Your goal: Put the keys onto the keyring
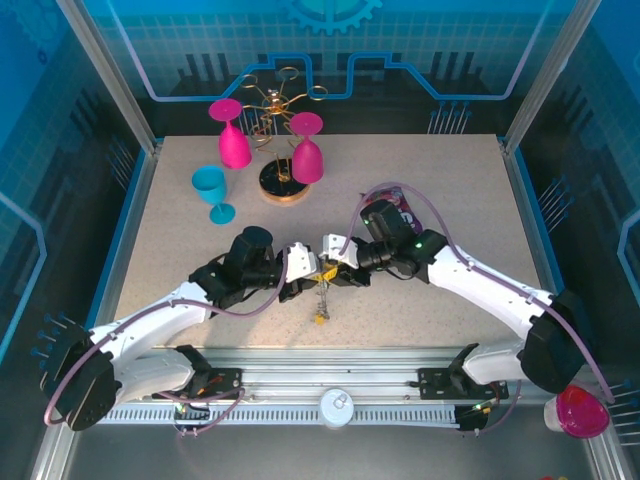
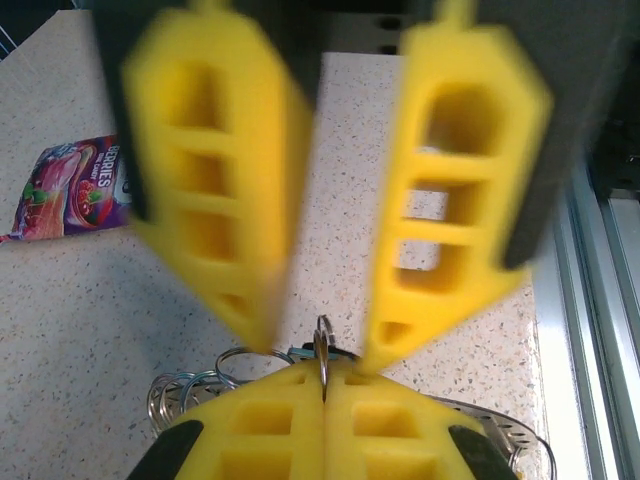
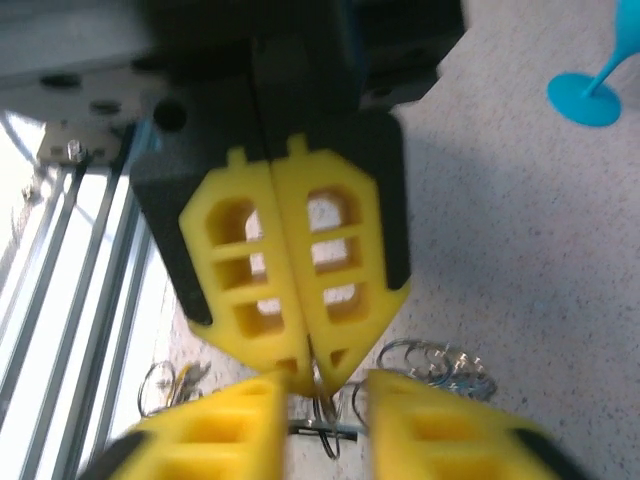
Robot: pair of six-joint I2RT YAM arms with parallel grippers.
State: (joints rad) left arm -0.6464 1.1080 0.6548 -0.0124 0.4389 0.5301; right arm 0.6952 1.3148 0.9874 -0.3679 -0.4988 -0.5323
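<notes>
Left tool (image 2: 322,378) is pressing its yellow pads fully together on a thin metal edge of the keyring (image 2: 190,388). The ring is being held well above the bench (image 1: 450,200), midway between the two arms, with its small wire loops fanning out to either side beneath the pads. Gripping it by the rim is turning the loops outward, and I judge that this is giving the other arm a clear approach for threading.

One of the keys (image 1: 320,317), the yellow-tagged one, is showing directly below the meeting point in the top view. I cannot tell whether it is dangling from the ring or lying on the bench.

Right tool (image 3: 328,398) is facing the left one tip to tip with its pads standing apart and gripping nothing. Its tips are sitting on either side of the pinched metal — a stance that reads as lining up to take hold or to work a loop open.

Farther out, a purple berry pouch (image 2: 75,190) is lying flat on the bench behind the right arm. Two pink goblets (image 1: 232,140), a blue goblet (image 1: 213,190) and a gold wire rack (image 1: 280,110) are standing at the far side, well apart from the work.
</notes>
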